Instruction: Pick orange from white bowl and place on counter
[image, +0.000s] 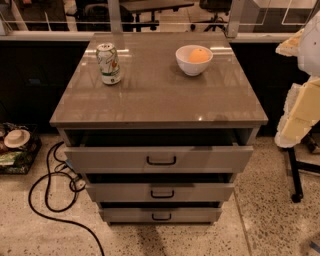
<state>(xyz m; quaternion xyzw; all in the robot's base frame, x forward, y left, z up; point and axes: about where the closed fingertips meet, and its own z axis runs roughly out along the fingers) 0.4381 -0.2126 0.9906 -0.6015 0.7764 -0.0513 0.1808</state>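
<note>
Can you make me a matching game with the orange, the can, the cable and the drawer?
1 small round orange fruit
2 green-and-white metal soda can
3 black cable
4 grey top drawer

A on the floor
B standing on the glossy grey-brown counter
C pulled partly open
D in the glossy white bowl

Pairs: 1-D, 2-B, 3-A, 4-C.
The gripper is in view.

Showing the orange (199, 55) glowing warm orange against glossy white bowl (193, 66), grey-brown surface (160, 95), green-and-white soda can (108, 63), black drawer handles (161, 161), speckled beige floor (270, 220); hand at the right edge of view.
</note>
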